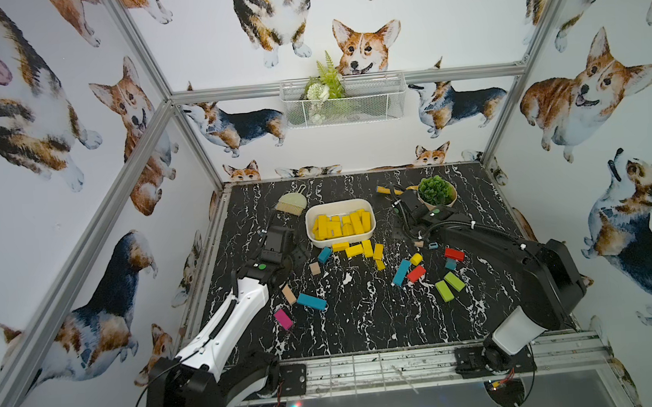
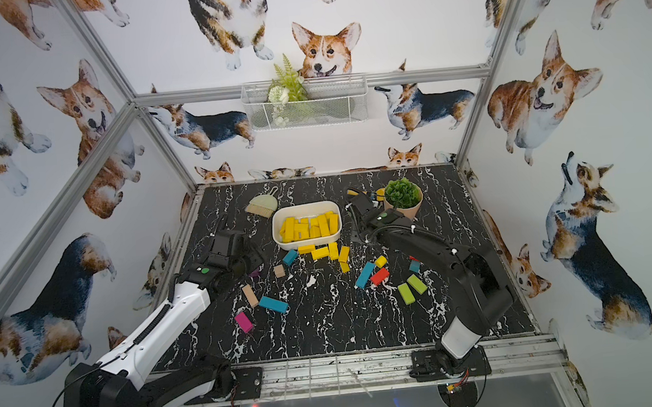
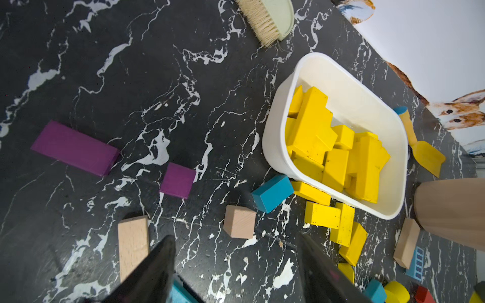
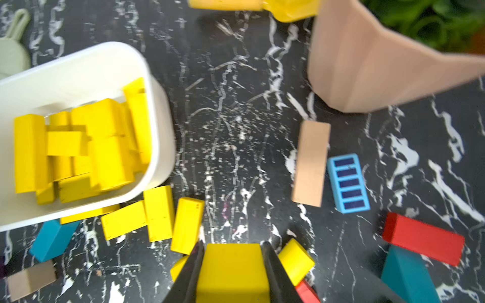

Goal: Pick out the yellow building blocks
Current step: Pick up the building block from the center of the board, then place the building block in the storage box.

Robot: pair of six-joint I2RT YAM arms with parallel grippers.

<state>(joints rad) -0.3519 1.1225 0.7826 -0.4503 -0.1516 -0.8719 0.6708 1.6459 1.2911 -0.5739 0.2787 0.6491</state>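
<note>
The right claw is clamped on a yellow block; the block fills the gap between the two dark fingers in the right wrist view. This claw is over the black marble surface, between the white tub and the plant pot. In both top views the arm hides the held block.

Most of the yellow blocks lie in a heap inside the tub. A few loose yellow bars lie on the surface just in front of the tub, some touching each other. A small yellow block lies farther out, near a teal bar and a red block.

The left claw has its fingers wide apart and holds nothing. It is over the surface near a plain wooden cube, on the left side of the tub.
</note>
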